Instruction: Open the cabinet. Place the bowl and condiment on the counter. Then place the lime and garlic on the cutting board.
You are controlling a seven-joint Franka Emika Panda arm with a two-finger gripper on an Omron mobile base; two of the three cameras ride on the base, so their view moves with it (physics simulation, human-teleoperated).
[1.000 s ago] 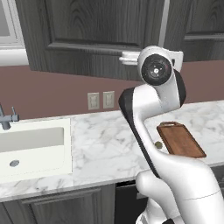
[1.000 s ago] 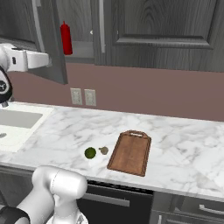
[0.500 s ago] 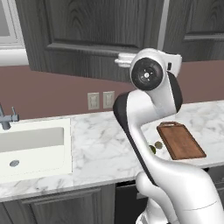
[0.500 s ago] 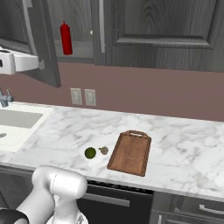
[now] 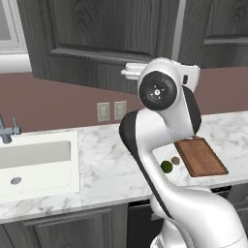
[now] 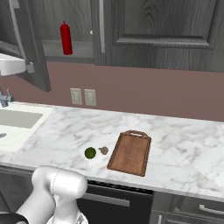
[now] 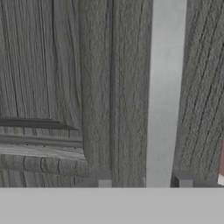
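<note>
Stage: opening the cabinet (image 6: 30, 48); in the right base view its left door already stands swung out, so I judge this first step nearly done.
Gripper (image 7: 144, 183): in the hand view the two dark fingertips (image 7: 104, 183) stand either side of the slim metal bar handle (image 7: 165, 92); the handle passes between them, closer to the right-hand tip. The jaws are partly apart, and whether they actually pinch the bar I cannot tell.
Condiment (image 6: 66, 38): the red squeeze bottle stands upright on the shelf inside the opened cabinet, beyond the door the hand is at, and is not yet brought down.
Bowl: not made out in these pictures; the door and frame hide much of the shelf.
Counter (image 6: 183, 144): well below the hand; neither bowl nor bottle is on it yet.
Lime (image 6: 90, 152): on the marble, far below the hand, just beside the board's near left corner, not on it.
Garlic (image 6: 104, 150): right next to the lime, between it and the board, also on the marble.
Cutting board (image 6: 130, 152): lies flat with nothing on it, handle end towards the wall.
Left to do: finish with the door, then all four placements.
</note>
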